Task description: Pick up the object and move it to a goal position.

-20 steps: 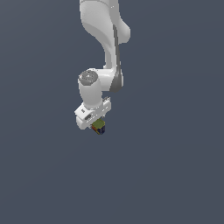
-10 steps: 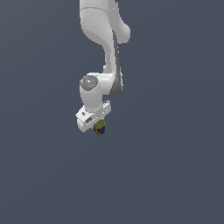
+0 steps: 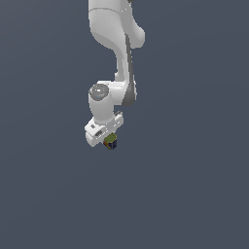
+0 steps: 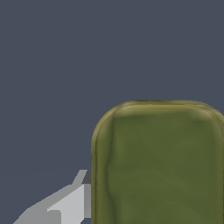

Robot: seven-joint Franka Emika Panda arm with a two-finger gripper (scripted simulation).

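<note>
Olive-topped object (image 3: 111,141) (tiny, blocky) sits pinched between the white fingers (image 4: 72,202).

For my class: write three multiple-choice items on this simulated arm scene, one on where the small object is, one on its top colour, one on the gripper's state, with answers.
1. Where is the object?
A. directly under the gripper
B. far off at the exterior view's right
C. on top of the arm

2. Its top face is
A. pink
B. olive-green
C. white

3. The gripper is
A. wide open, empty
B. out of view
C. shut on the object

Answers: 1 A, it sits at the fingertips; 2 B, wrist view fills with olive-green; 3 C, a finger presses its side.
</note>
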